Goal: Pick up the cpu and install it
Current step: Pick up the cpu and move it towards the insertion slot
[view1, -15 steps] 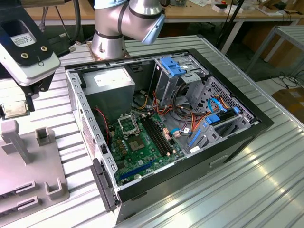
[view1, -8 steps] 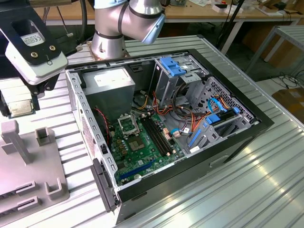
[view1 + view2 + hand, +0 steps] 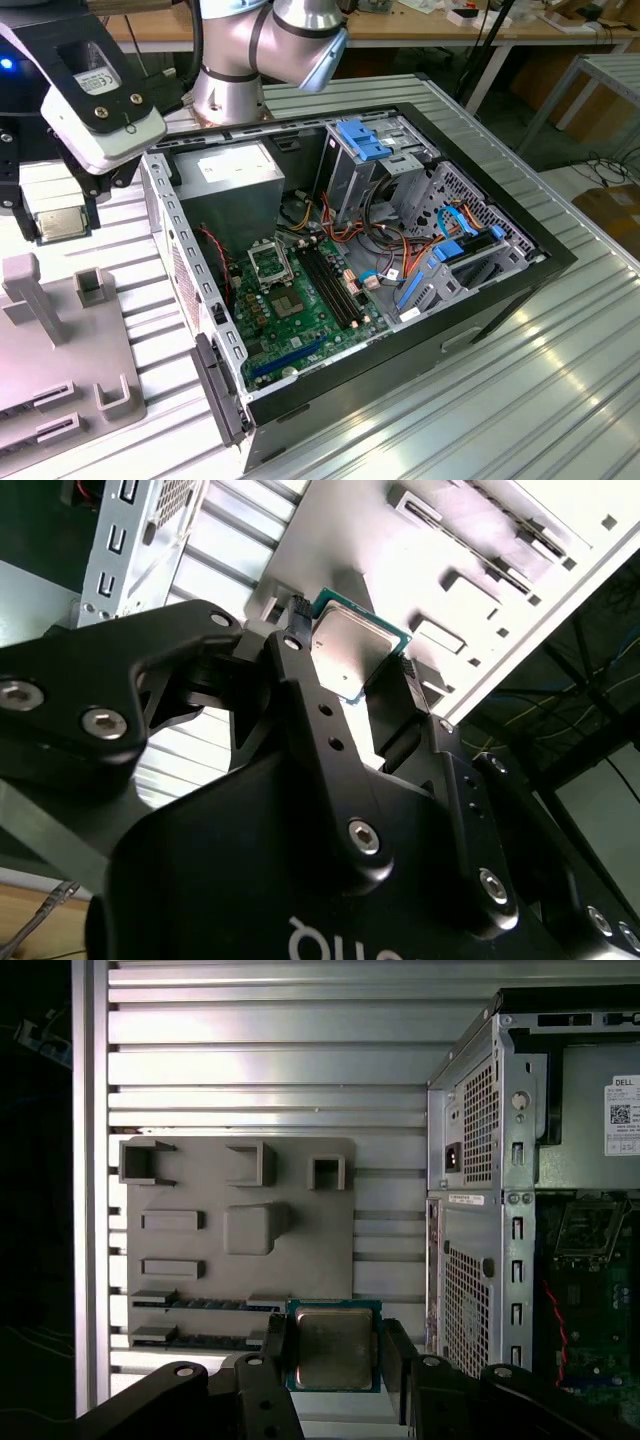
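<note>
arm (image 3: 270,40): silver-grey joints, pale-blue cap | black cable (image 3: 196,50) at its 9 o'clock | end effector (image 3: 350,665): matte black links, silver hex screws (image 3: 365,837)

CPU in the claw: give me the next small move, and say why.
Probably carry it sideways toward the exterior view's right, over the wall of the case. The claw is shut on the cpu, which hangs over the edge of the grey fixture plate, outside the case; the socket on the motherboard lies inside.
</note>
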